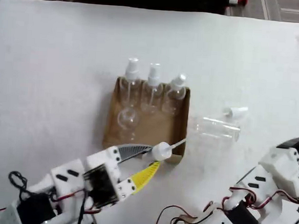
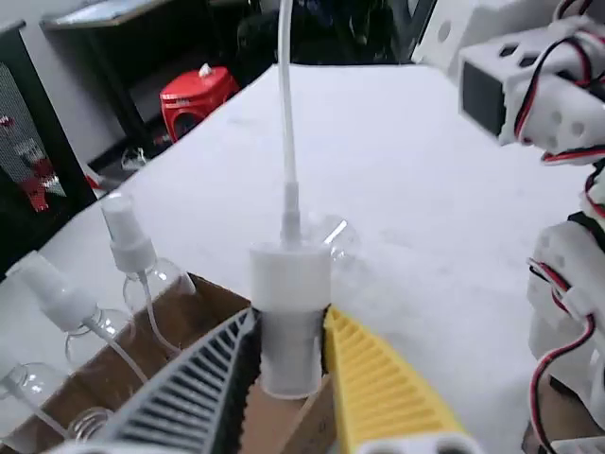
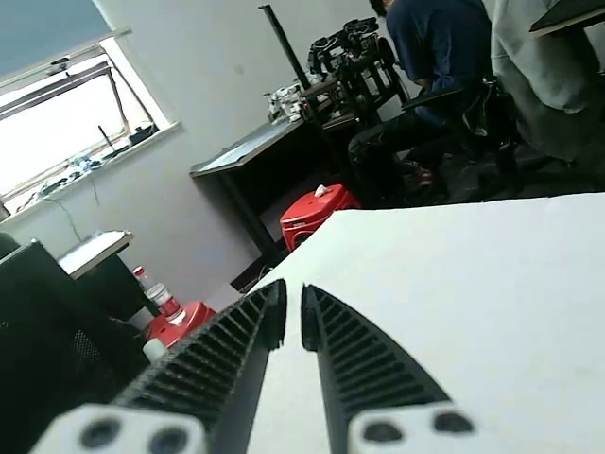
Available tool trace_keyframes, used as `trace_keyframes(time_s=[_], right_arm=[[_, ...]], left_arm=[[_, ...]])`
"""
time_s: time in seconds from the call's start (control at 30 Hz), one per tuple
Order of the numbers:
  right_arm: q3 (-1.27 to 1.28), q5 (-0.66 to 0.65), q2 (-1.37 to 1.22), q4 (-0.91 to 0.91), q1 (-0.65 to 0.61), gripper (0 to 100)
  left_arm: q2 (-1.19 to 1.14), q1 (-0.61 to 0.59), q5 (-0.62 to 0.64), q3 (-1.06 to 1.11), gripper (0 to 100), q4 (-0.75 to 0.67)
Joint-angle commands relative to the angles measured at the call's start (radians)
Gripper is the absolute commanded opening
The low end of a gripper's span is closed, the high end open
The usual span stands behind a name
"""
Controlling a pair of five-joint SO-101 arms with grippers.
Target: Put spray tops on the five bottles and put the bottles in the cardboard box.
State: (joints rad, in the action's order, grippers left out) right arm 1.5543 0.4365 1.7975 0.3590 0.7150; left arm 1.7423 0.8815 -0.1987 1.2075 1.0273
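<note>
- High: left gripper [image 1: 155, 157] clamped on a top [image 1: 162, 150] at the box [image 1: 111, 114] edge; open bottle [image 1: 127, 118] just beyond our fingertips.
- Left wrist: long tube [image 2: 286, 113] could snag the box wall or miss the neck.
- Right wrist: right gripper [image 3: 293, 312] nearly together, empty.

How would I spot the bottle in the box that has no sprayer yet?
Look at the cardboard box mid-table. Three capped bottles line its far wall. The uncapped bottle stands alone in front of them, its neck open, with no white top.
</note>
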Motion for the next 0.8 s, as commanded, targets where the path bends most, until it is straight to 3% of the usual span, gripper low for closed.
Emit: trace_keyframes(time_s=[0.0, 0.27, 0.53, 0.77], right_arm=[[-0.078, -0.094, 0.008, 0.021, -0.073, 1.6], [-0.377, -0.293, 0.007, 0.401, -0.366, 1.6], [-0.457, -0.549, 0.007, 0.562, -0.872, 1.6], [-0.724, -0.58, 0.004, 0.786, -1.293, 1.6]], left_arm=[[0.019, -0.035, -0.029, 0.017, 2, -0.011], [0.024, -0.254, 0.025, 0.081, 2, -0.195], [0.027, -0.265, 0.031, 0.146, 2, -0.284], [0.028, -0.226, 0.029, 0.143, 2, -0.242]])
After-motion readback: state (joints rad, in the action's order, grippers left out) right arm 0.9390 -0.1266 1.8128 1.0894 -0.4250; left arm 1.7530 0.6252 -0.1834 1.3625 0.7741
